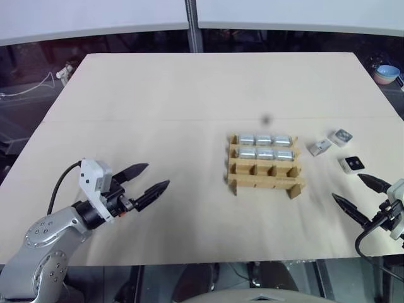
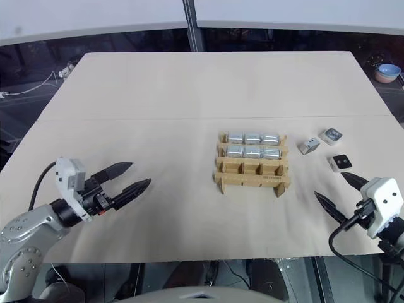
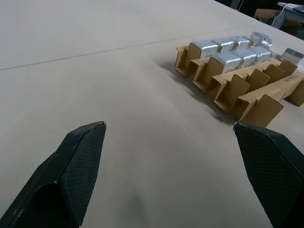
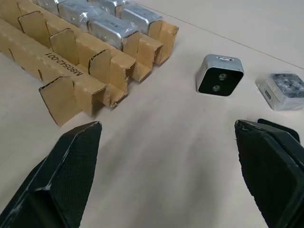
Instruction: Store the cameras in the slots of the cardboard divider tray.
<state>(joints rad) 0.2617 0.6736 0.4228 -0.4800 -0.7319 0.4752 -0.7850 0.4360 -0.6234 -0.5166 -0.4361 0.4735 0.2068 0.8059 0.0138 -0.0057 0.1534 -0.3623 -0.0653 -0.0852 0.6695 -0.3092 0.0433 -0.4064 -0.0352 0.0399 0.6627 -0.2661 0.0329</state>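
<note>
The cardboard divider tray [image 1: 265, 184] stands right of the table's middle. Several silver cameras [image 1: 264, 140] fill its two far rows, and the near row of slots is empty. Three loose cameras lie to its right: one on its side [image 1: 319, 147], one further back [image 1: 341, 137], and one with a black face up [image 1: 353, 164]. My right gripper [image 1: 347, 187] hovers open just in front of the black-faced one, holding nothing. Far off at the table's front left, my left gripper [image 1: 157, 175] is open and empty, pointing toward the tray [image 3: 247, 99]. The right wrist view has a camera [image 4: 220, 75] beyond the tray's end.
The pale table [image 1: 189, 95] stretches wide behind and left of the tray. A bowl [image 1: 386, 74] sits off the table at the far right. Cables [image 1: 63, 72] lie past the far left corner. A metal post [image 1: 192, 25] rises behind the back edge.
</note>
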